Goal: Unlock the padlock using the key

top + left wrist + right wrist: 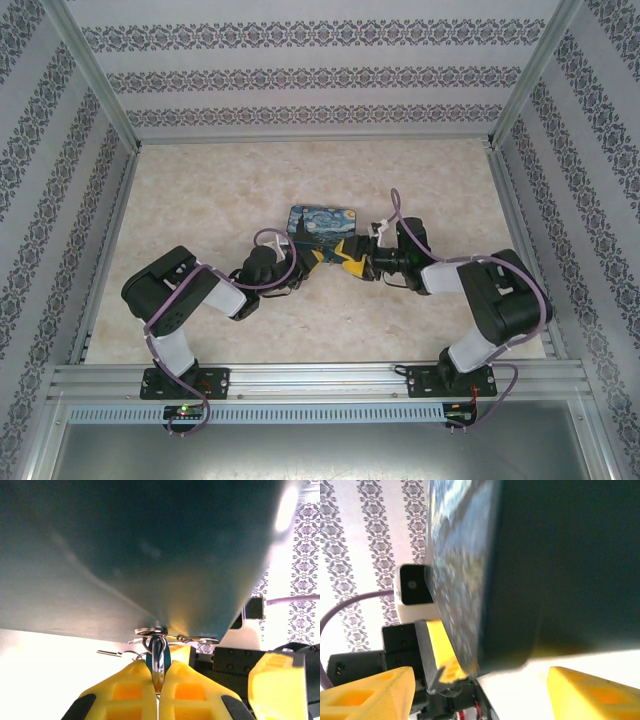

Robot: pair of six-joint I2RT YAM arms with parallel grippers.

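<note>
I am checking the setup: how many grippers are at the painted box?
2. The left gripper, shut on the padlock, is at the near edge of the painted box; the right gripper, open, is just right of it.

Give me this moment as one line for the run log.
left gripper: shut on padlock | right gripper: open, facing painted box

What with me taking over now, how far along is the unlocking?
Done: the left gripper is shut on the padlock, whose shackle hangs through the box hasp. In hand: the right gripper stands open by the box. Remaining: turning the key, freeing the shackle.
</note>
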